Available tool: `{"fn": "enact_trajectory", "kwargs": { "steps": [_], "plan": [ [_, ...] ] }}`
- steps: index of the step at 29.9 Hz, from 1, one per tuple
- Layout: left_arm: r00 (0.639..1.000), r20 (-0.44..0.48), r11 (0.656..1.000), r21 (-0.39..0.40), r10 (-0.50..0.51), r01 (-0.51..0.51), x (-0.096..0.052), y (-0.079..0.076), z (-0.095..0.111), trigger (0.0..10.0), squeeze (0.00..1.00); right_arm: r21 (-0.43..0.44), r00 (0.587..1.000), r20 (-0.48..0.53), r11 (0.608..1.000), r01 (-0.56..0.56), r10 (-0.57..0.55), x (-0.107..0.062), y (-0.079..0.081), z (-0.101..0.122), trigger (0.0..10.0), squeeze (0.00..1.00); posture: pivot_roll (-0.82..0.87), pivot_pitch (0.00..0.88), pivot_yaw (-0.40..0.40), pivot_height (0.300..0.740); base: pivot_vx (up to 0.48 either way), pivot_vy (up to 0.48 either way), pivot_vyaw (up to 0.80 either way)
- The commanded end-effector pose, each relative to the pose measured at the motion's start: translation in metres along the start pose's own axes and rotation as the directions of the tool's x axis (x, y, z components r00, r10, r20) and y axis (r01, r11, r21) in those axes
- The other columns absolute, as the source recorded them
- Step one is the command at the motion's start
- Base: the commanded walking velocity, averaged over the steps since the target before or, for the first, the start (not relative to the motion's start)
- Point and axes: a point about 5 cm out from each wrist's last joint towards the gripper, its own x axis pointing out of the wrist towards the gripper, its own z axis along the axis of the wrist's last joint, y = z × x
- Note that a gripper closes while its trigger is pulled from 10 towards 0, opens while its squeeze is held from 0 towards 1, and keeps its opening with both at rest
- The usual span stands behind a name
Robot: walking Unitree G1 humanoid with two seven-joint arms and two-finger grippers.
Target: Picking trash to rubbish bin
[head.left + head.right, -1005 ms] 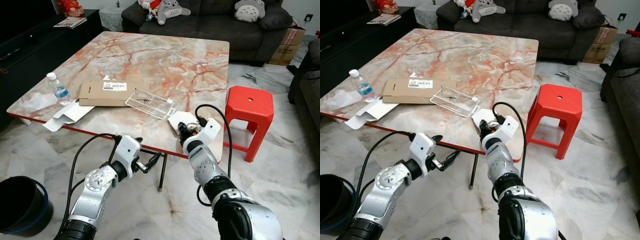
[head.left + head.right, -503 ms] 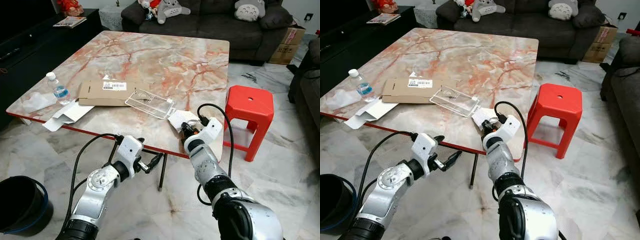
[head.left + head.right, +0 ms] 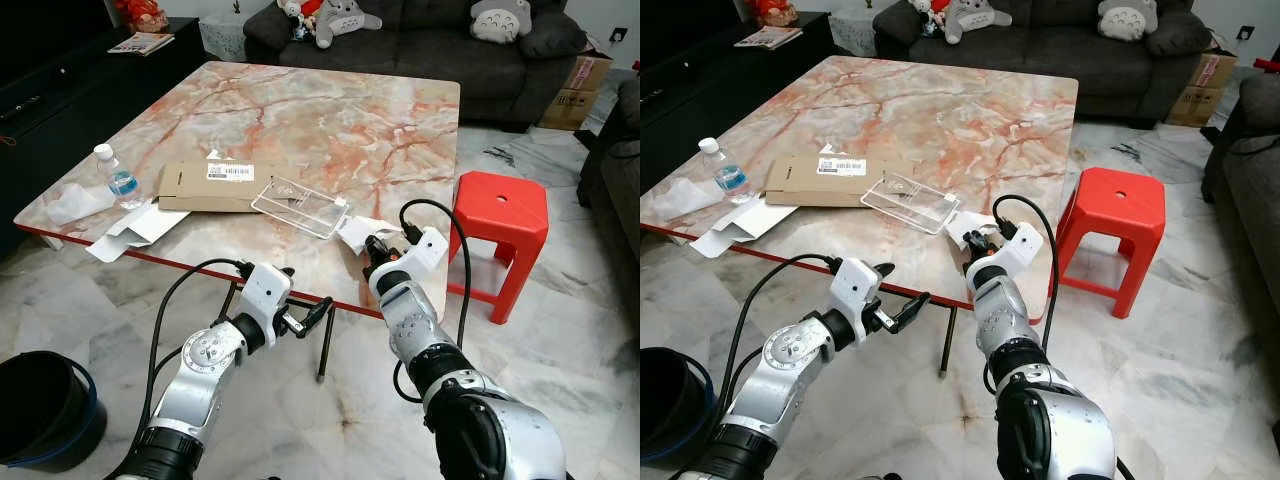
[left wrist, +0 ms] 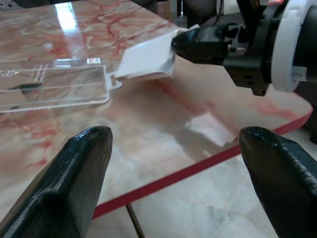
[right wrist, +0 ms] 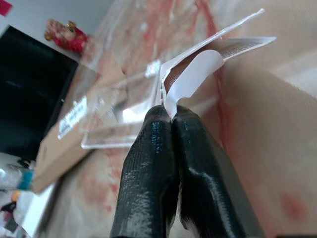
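The right gripper (image 5: 171, 116) pinches a white paper scrap (image 5: 195, 74), print too blurred to read. Just beyond lies a clear plastic tray (image 3: 300, 206), lettering illegible. The left gripper (image 3: 318, 311) gapes wide just off the surface (image 3: 300, 110) edge.

White paper (image 3: 362, 231) apparently lifted

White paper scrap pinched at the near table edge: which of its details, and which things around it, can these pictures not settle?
- White paper scrap: printed text blurred in the right wrist view; part of its edge is hidden between the shut right gripper fingers.
- Brown cardboard mailer: label too small to read in the eye views.
- Black rubbish bin: cut off by the left eye view's edge.
- Clear plastic tray: cut off by the left wrist view's edge.
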Motion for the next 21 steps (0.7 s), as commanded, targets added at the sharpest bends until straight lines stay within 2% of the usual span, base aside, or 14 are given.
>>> {"fn": "enact_trajectory", "kwargs": {
  "steps": [1, 5, 8, 9, 13, 14, 16, 19, 21],
  "plan": [
    [1.0, 0.001, 1.0, 0.002, 0.001, -0.001, 0.003, 0.0, -0.001, 10.0, 0.0, 0.004, 0.997, 0.062, 0.999, -0.045, 0.045, 0.005, 0.013, 0.017, 0.0, 0.0, 0.22, 0.02, 0.014, 0.74, 0.0, 0.0, 0.0],
    [1.0, 0.017, 1.0, 0.0, 0.022, -0.022, 0.008, 0.0, 0.001, 10.0, 0.0, 0.005, 0.991, 0.12, 0.998, -0.058, 0.057, 0.007, 0.015, 0.033, 0.0, 0.0, 0.21, 0.01, 0.01, 0.74, 0.0, 0.0, 0.0],
    [0.997, 0.033, 0.998, 0.006, 0.069, -0.069, 0.012, 0.004, 0.003, 10.0, 0.0, -0.035, 0.984, 0.159, 0.996, -0.076, 0.081, 0.007, 0.019, 0.043, 0.0, 0.0, 0.2, 0.002, 0.008, 0.74, 0.0, 0.0, 0.0],
    [0.992, 0.042, 0.993, 0.012, 0.119, -0.119, 0.015, 0.007, 0.005, 10.0, 0.0, -0.099, 0.977, 0.186, 0.991, -0.088, 0.106, 0.007, 0.022, 0.05, 10.0, 0.0, 0.19, 0.0, 0.009, 0.74, 0.0, 0.0, 0.0],
    [0.983, 0.064, 0.985, -0.012, 0.174, -0.173, 0.02, 0.01, 0.008, 10.0, 0.0, -0.211, 0.961, 0.24, 0.974, -0.087, 0.138, 0.005, 0.027, 0.061, 10.0, 0.0, 0.18, 0.0, 0.007, 0.74, 0.0, 0.0, 0.0],
    [0.977, 0.077, 0.98, -0.011, 0.2, -0.2, 0.023, 0.011, 0.01, 10.0, 0.0, -0.264, 0.943, 0.291, 0.961, -0.082, 0.16, 0.001, 0.027, 0.07, 10.0, 0.0, 0.16, 0.0, 0.005, 0.74, 0.0, 0.0, 0.0],
    [0.971, 0.097, 0.976, -0.015, 0.219, -0.219, 0.027, 0.013, 0.013, 10.0, 0.0, -0.331, 0.929, 0.328, 0.942, -0.058, 0.172, -0.002, 0.026, 0.077, 10.0, 0.0, 0.15, 0.0, 0.004, 0.74, 0.0, 0.0, 0.0],
    [0.965, 0.109, 0.971, -0.02, 0.237, -0.237, 0.029, 0.014, 0.015, 10.0, 0.0, -0.372, 0.921, 0.346, 0.927, -0.042, 0.18, -0.004, 0.026, 0.081, 10.0, 0.0, 0.15, 0.0, 0.004, 0.74, 0.0, 0.0, 0.0],
    [0.952, 0.141, 0.962, -0.033, 0.272, -0.27, 0.034, 0.016, 0.022, 10.0, 0.0, -0.497, 0.895, 0.384, 0.868, -0.007, 0.228, -0.016, 0.02, 0.087, 10.0, 0.0, 0.13, 0.0, 0.002, 0.74, 0.0, 0.0, 0.0]
  ]
}}
